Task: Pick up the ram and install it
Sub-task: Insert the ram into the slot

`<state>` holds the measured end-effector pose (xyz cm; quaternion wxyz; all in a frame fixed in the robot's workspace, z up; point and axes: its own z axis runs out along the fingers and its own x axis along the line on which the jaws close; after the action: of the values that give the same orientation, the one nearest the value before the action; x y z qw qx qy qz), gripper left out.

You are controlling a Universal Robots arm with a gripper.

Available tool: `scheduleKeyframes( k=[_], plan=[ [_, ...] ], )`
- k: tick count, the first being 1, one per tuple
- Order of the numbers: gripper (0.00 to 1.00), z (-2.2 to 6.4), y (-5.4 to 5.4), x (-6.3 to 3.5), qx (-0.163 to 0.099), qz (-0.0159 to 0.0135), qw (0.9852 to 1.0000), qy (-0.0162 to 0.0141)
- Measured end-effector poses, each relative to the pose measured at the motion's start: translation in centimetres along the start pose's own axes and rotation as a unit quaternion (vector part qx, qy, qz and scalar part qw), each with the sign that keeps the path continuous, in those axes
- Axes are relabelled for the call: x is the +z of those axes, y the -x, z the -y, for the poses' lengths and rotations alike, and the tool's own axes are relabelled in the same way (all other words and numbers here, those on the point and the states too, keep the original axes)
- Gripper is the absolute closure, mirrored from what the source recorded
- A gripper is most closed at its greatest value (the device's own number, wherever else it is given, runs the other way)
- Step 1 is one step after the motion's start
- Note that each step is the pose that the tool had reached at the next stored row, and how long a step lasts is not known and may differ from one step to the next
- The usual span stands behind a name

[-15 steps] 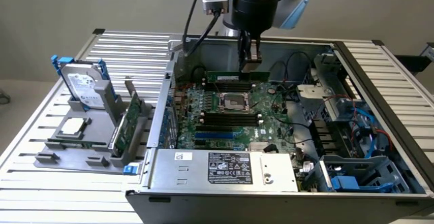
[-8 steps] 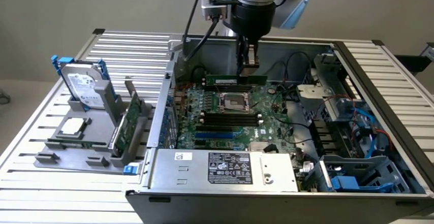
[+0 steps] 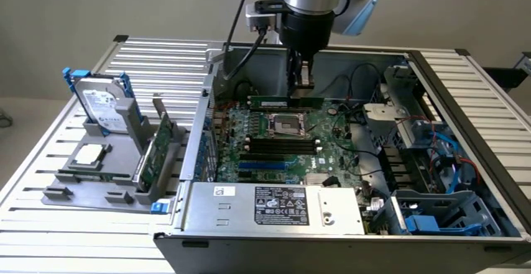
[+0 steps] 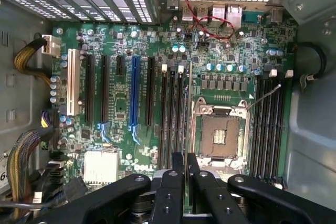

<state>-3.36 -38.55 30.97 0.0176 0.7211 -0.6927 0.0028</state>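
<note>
Fingers (image 4: 169, 192) of the gripper (image 4: 185, 158) sit closest in the wrist view: black, set narrow w/ a thin slit between them, clamped on the ram (image 3: 285, 103). That view looks straight down on the mobo (image 4: 126, 145). The socket (image 4: 220, 132) is open, w/ black slots (image 4: 173, 114) on both sides of it, and the fingers line up w/ the slot just beside the socket.

The ext. view adds what the wrist view can't. The ram stands level on its long edge, gripped toward its end on the ext. view's right, above the slots on the near side of the socket. It doesn't touch a slot.

The case (image 3: 205, 137) lies open-side-up on a slatted table (image 3: 473, 94), w/ the PSU (image 3: 278, 205) along its near edge and blue cables (image 3: 448, 145) by its edge on the ext. view's right. Room above the gripper is open, and the case's far wall is close behind it.

At the table's edge on the ext. view's left, a grey tray (image 3: 83, 190) carries a hard drive (image 3: 104, 103) and a green card (image 3: 159, 143), well apart from the ram.
</note>
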Motion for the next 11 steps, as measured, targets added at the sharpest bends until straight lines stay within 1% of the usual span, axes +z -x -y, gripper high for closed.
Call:
scheduleKeyframes(
  k=[3, 5, 11],
  plan=[
    [0.86, 0.00, -0.3, 0.48, 0.000, 0.0001, 1.0000, 0.0028],
    [0.86, 0.00, -0.5, 0.84, 0.000, 0.0002, 1.0000, 0.0039],
    [0.86, 0.11, -0.8, 1.95, 0.000, 0.0002, 1.0000, 0.0041]
  ],
)
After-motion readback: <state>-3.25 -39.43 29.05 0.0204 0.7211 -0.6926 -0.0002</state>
